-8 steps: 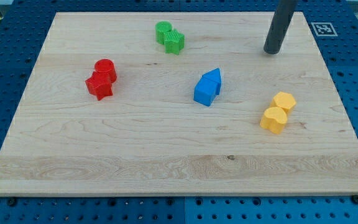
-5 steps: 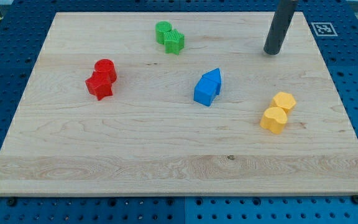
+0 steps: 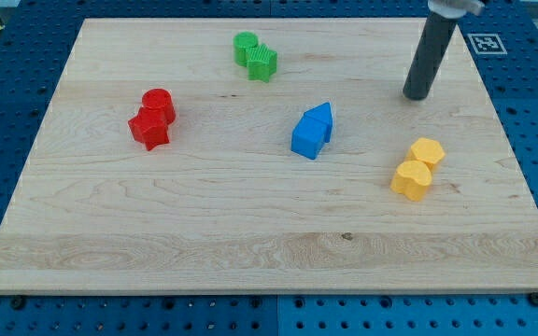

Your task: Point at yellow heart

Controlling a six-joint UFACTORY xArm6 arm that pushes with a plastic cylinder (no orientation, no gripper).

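Camera view, right side: yellow plastic heart block (image 3: 411, 180), orientation unclear, touches yellow hexagon block (image 3: 427, 152); my tip (image 3: 417, 96), fingerless, has moved nearer, above them.

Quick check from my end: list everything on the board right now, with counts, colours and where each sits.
wooden board: 1, light wood, fills most of the view, on a blue pegboard base
green blocks: 2, green, touching, near the view's top, left of centre; shapes hard to make out
red blocks: 2, red, touching, at the view's left; the lower looks like a star, the upper a cylinder
blue blocks: 2, blue, pressed together, near the centre
yellow blocks: 2, yellow, touching, at the view's right; which is the heart I cannot tell
marker tag: 1, black and white, the view's top right corner, off the board
my tip: 1, dark rod, above the yellow blocks toward the view's top, apart from them
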